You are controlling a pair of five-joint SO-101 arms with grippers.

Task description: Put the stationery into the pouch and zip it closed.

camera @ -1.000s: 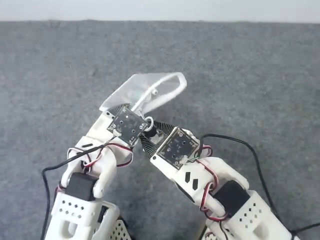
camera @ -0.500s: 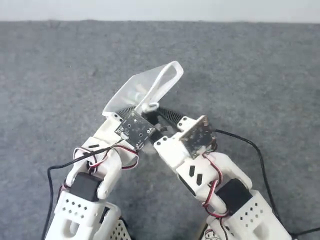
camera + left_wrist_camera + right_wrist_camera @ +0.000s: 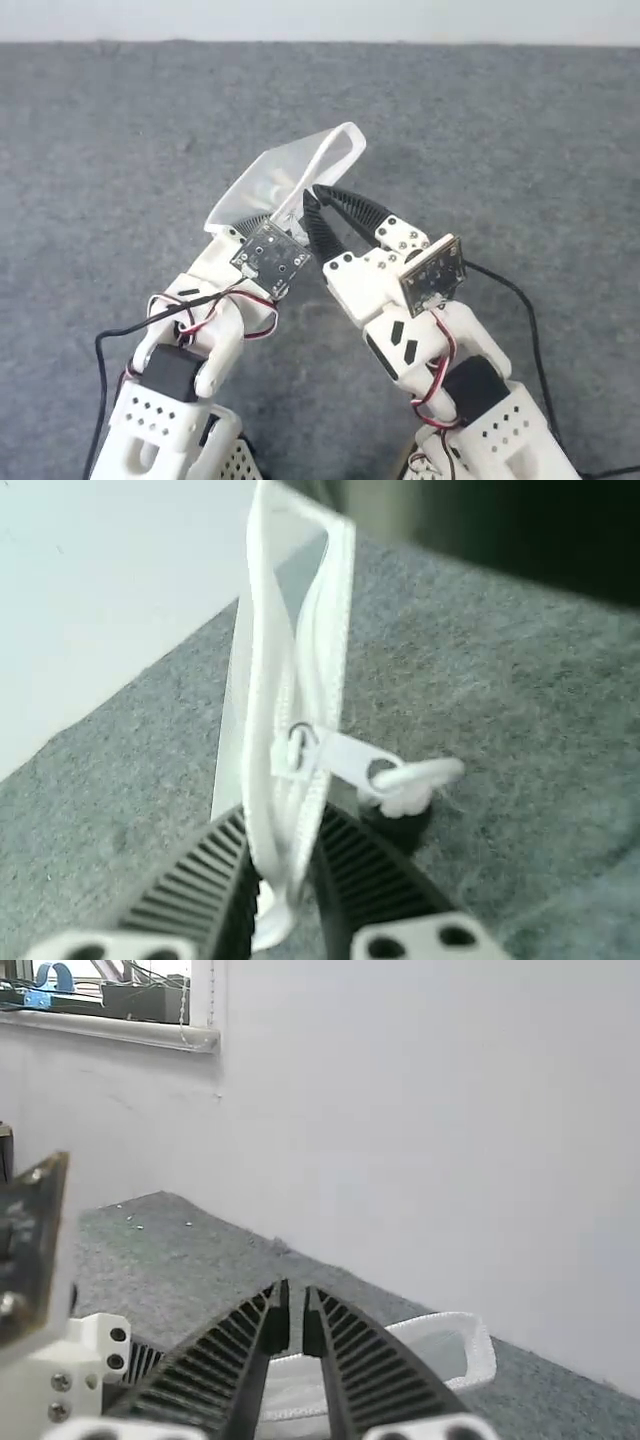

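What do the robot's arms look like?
The left arm and right arm are chunky white plastic with black motor blocks at the joints. Red, black and white wires loop along them. The left gripper and right gripper have black ribbed fingers tapering to a point, and a dark circuit board sits at each wrist.

The pouch is clear with a white zip; the bench is mottled grey; both arms' ribbed jaws are black.
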